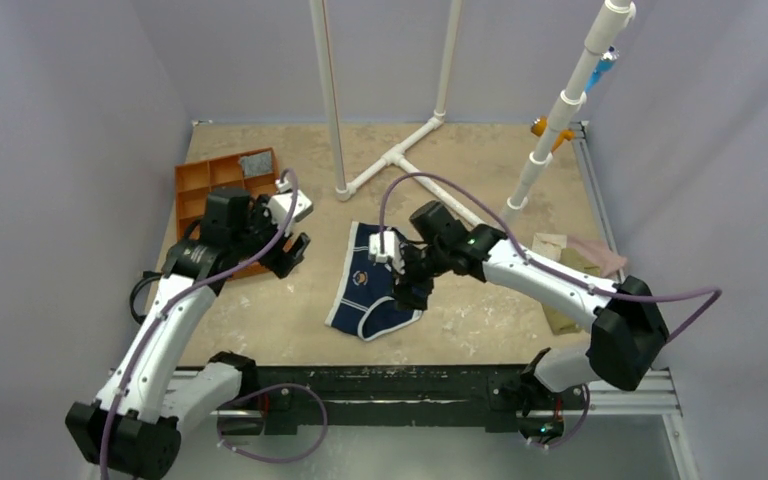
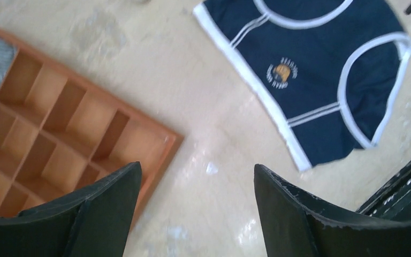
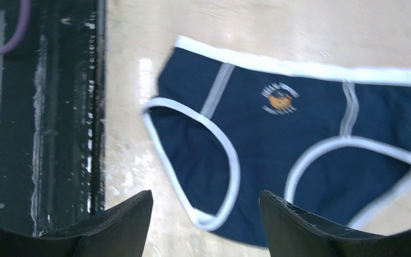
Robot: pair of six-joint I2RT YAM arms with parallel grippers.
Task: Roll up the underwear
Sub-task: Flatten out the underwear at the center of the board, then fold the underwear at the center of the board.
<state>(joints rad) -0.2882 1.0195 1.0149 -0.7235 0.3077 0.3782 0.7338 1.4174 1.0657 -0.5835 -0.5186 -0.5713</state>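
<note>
The underwear (image 1: 368,282) lies spread flat on the table near its front edge, navy blue with white trim and a small orange crest. It fills the upper right of the left wrist view (image 2: 310,69) and the middle of the right wrist view (image 3: 294,144). My left gripper (image 1: 292,250) hovers open to the left of the garment, beside the orange tray, with nothing between its fingers (image 2: 198,176). My right gripper (image 1: 410,285) stands open above the garment's right edge, jaws wide and empty (image 3: 206,201).
An orange compartment tray (image 1: 200,190) sits at the left, holding a grey cloth (image 1: 257,163). A white pipe frame (image 1: 400,155) stands behind the garment. Pale pink and tan cloths (image 1: 585,255) lie at the right. A black rail (image 1: 410,385) edges the front.
</note>
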